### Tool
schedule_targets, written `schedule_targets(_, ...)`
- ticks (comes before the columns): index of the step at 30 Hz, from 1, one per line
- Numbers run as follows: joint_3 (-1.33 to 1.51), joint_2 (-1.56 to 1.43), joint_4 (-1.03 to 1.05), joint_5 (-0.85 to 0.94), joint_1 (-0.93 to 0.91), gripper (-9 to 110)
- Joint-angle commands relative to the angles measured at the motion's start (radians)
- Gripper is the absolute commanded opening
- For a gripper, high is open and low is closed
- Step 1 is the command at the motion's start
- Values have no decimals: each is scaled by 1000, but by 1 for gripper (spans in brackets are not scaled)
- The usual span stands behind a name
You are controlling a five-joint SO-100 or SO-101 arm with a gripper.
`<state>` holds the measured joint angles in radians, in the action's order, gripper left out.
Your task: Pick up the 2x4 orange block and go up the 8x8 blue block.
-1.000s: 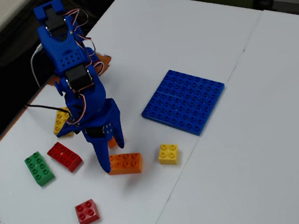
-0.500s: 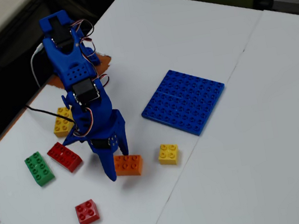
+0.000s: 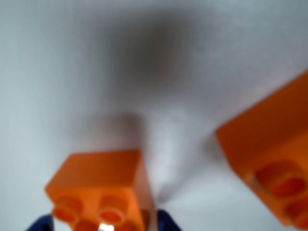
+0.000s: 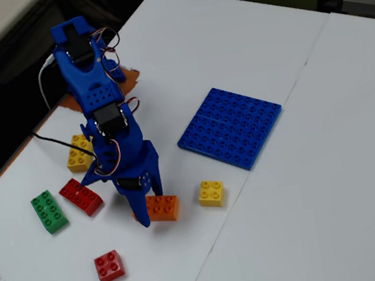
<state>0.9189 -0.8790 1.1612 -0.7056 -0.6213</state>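
The 2x4 orange block [image 4: 166,206] lies on the white table, its left end covered by my blue gripper [image 4: 151,206]. The gripper points straight down and straddles that end, one finger in front of the block and one behind. In the wrist view the block [image 3: 103,175] sits low between the two blue fingertips of the gripper [image 3: 103,224]. A slim gap shows on its right side, so the jaws stand open around it. The 8x8 blue block [image 4: 232,126] lies flat to the upper right, well apart from the gripper.
A second orange brick [image 3: 272,163] lies close on the right in the wrist view. A yellow square brick [image 4: 211,193] sits just right of the orange block. Red [image 4: 109,265], red [image 4: 81,196], green [image 4: 49,211] and yellow [image 4: 79,152] bricks lie to the left. A table seam [image 4: 249,166] runs diagonally.
The arm has lowered and shifted slightly right, bringing the fingers down around the left end of the orange block. The block itself has stayed in place.
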Motion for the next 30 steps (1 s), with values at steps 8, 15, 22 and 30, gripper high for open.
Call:
schedule_targets(8,-58,8,-20,12,2,12)
schedule_targets(15,-58,11,-25,17,-2,7)
schedule_targets(22,-58,-3,-23,60,-8,0)
schedule_targets(30,-35,-138,26,196,3,0)
